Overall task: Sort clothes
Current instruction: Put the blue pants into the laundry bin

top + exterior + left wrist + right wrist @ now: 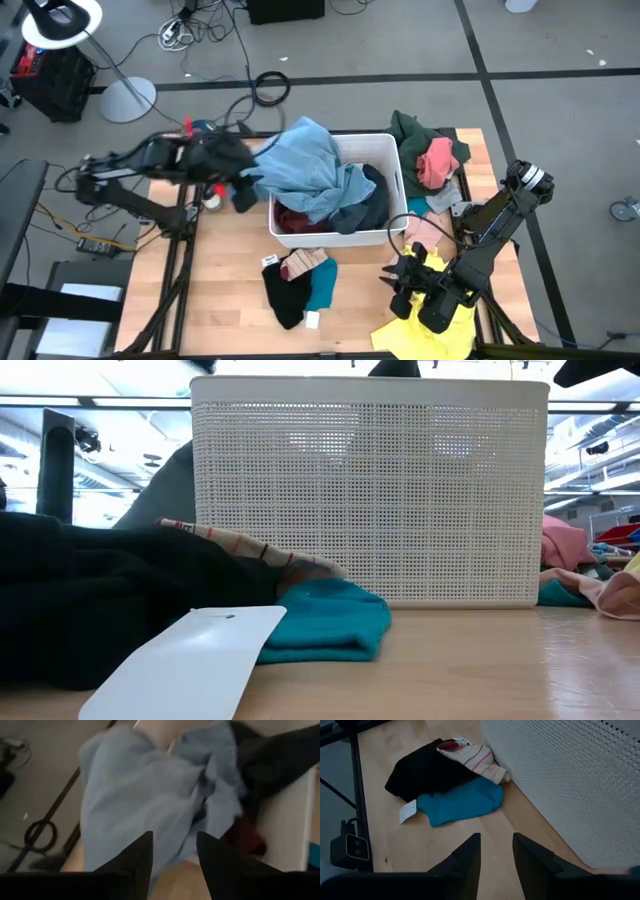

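A light blue garment (pixel 310 165) (pixel 140 790) lies heaped over the white bin's (pixel 392 160) far left corner, on top of dark and maroon clothes inside. My left gripper (pixel 247 182) (pixel 172 851) hovers open just left of the bin, its fingers short of the blue cloth and with nothing between them. A black garment (pixel 420 770), a teal one (pixel 460 800) and a striped one (pixel 475 757) lie together on the table in front of the bin. My right gripper (pixel 398 272) (pixel 495 850) stands open above bare table to their right.
Pink (pixel 436 160) and dark green (pixel 410 128) clothes lie at the table's far right, with a pale pink piece (pixel 430 232) nearer. A yellow cloth (pixel 425 335) lies under my right arm. A white tag (pixel 180 670) sticks out from the black garment.
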Controlling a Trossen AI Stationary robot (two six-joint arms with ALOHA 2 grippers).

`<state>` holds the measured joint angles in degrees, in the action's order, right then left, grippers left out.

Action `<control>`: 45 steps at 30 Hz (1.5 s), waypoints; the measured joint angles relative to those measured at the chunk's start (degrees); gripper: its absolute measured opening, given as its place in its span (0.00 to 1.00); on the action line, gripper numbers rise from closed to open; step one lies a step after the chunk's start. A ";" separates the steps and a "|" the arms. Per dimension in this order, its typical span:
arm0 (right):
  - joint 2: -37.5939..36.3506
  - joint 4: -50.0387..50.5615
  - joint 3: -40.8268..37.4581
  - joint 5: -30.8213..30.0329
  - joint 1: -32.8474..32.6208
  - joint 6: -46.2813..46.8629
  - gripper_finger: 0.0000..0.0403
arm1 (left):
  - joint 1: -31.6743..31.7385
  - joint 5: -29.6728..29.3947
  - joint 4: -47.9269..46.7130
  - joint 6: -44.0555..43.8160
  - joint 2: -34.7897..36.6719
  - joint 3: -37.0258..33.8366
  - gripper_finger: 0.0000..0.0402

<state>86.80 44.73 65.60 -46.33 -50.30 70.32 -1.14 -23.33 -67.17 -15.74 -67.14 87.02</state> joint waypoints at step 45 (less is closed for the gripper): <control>0.02 -0.05 -0.02 -1.03 0.15 0.15 0.28 | 20.53 -7.86 29.15 -1.36 13.21 -48.36 0.30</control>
<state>86.83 44.69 65.58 -47.35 -50.15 70.48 19.39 -31.19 -38.01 -17.10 -53.94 38.65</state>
